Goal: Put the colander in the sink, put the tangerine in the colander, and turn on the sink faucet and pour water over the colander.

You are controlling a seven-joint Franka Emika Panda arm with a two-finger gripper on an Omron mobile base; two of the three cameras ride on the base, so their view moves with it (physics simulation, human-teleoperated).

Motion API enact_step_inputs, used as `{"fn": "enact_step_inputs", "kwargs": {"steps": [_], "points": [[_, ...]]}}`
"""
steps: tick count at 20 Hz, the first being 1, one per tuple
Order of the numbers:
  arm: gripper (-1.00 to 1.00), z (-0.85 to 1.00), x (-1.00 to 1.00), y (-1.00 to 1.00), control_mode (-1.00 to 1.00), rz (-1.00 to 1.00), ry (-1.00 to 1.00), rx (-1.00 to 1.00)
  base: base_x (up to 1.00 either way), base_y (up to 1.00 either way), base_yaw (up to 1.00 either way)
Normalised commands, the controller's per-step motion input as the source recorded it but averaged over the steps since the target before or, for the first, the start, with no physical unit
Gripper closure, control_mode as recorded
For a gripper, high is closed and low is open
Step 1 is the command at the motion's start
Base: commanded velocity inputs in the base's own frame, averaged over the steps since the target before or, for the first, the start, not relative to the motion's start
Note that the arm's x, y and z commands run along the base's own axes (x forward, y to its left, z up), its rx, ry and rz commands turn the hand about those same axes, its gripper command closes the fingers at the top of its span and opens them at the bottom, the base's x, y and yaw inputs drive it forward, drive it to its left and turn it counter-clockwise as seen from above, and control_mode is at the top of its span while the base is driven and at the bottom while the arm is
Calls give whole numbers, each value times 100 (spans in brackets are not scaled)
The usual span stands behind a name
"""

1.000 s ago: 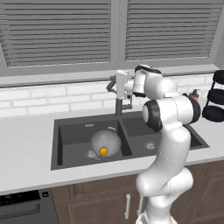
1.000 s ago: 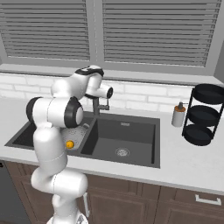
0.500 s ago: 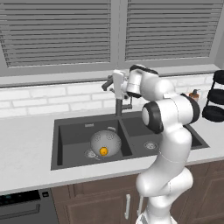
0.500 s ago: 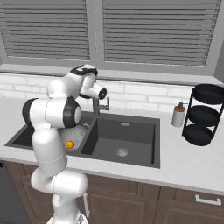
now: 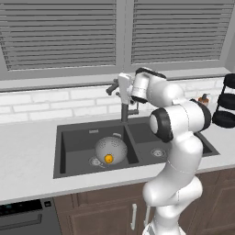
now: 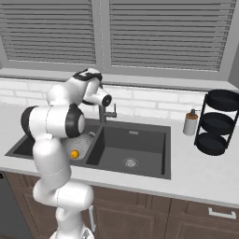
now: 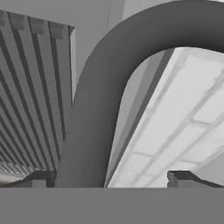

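The dark double-basin sink (image 5: 73, 170) (image 6: 140, 173) is set in the counter. In its left basin the silver colander (image 5: 112, 146) (image 6: 83, 141) holds the orange tangerine (image 5: 109, 158) (image 6: 74, 153). The slim dark faucet (image 5: 124, 110) (image 6: 103, 114) rises behind the divider between the basins. My gripper (image 5: 117, 88) (image 7: 111, 178) is up at the top of the gooseneck and is open. In the hand view the curved spout (image 7: 94, 109) passes between the two fingertips, close to the left one (image 7: 41, 177). I see no water running.
A white soap dispenser (image 6: 189, 123) (image 5: 203, 98) and a black tiered rack (image 6: 219, 122) stand on the counter right of the sink. The right basin (image 6: 133, 144) holds just its drain. Brick backsplash and window blinds sit close behind the faucet.
My hand has shifted a little to the left at the top of the faucet, and the spout's top seems to swing with it. Colander and tangerine have not moved.
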Motion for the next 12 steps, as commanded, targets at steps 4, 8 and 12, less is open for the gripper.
{"fn": "enact_step_inputs", "kwargs": {"steps": [4,8,12], "points": [[-100,30,-73,-3,-100,0,-3,4,0,0,0],[-100,52,-81,-1,-100,0,-10,4,0,0,0],[-100,39,-83,-18,-100,-3,-3,3,0,0,0]]}}
